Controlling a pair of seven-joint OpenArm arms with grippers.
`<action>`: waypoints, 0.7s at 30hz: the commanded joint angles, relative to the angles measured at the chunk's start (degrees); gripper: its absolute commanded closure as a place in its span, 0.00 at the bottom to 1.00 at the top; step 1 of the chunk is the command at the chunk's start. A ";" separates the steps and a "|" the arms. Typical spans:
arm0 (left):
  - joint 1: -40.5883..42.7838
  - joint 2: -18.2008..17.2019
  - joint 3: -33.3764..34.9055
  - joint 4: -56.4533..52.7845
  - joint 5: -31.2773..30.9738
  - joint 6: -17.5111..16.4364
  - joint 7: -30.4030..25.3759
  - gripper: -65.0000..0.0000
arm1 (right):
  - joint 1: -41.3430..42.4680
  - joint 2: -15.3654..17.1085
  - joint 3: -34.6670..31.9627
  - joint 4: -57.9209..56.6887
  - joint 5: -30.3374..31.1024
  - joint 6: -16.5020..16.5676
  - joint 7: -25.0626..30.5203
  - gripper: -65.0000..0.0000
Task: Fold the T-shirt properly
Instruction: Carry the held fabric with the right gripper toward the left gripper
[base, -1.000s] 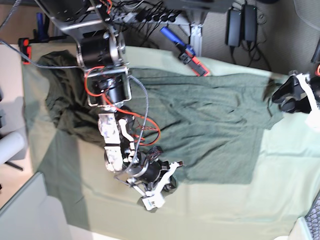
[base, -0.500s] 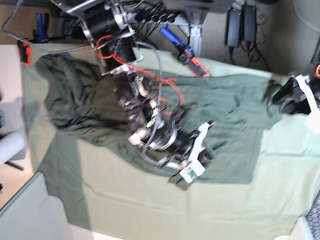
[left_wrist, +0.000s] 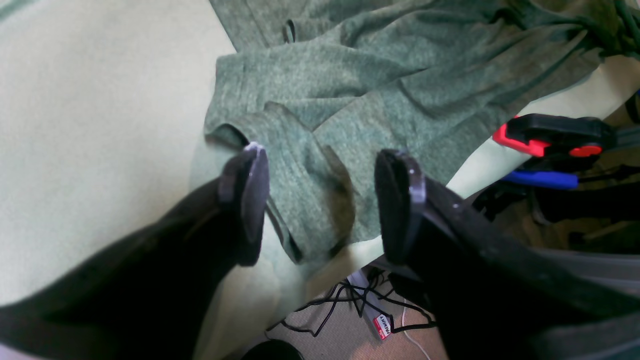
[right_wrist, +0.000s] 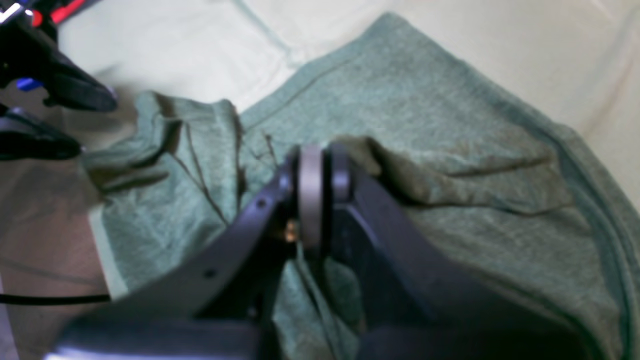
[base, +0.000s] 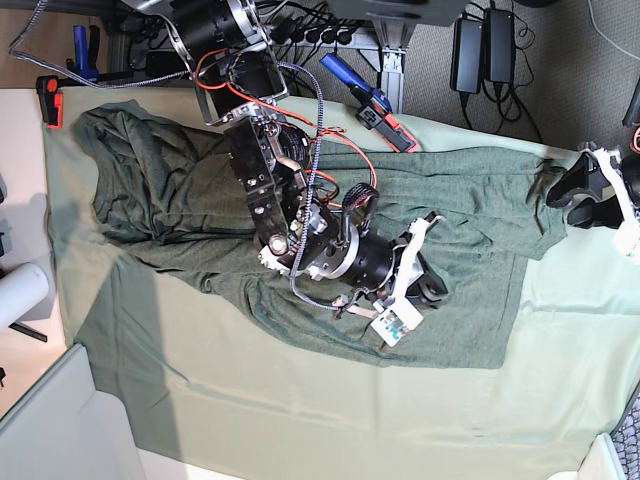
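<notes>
T-shirt (base: 440, 210): we see it spread across the bench, partly bunched
Right gripper (right_wrist: 317, 165): shut and empty above the T-shirt
Left gripper (left_wrist: 325, 200): released over the sleeve
Risk once it grips: thin pinch slipping, fold collapsing

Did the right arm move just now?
Yes. In the base view the right gripper, shut and empty, swung from the tablecloth's near side toward the waiting left gripper.

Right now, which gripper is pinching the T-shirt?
Neither: the right gripper is shut and empty above the T-shirt; the left gripper hangs open at its corner.
</notes>
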 joint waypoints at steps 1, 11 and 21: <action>-0.33 -0.98 -0.50 0.79 -0.85 -0.32 -1.03 0.43 | 1.40 -0.22 0.13 1.05 0.68 2.16 1.29 1.00; -0.31 -0.98 -0.50 0.79 -0.90 -0.32 -1.01 0.43 | 1.55 -0.46 0.92 1.01 -5.70 1.92 5.05 0.46; -0.28 -0.98 -0.50 0.79 -2.16 -0.32 -0.76 0.43 | 3.08 -6.84 15.69 -7.10 -9.38 0.79 12.87 0.46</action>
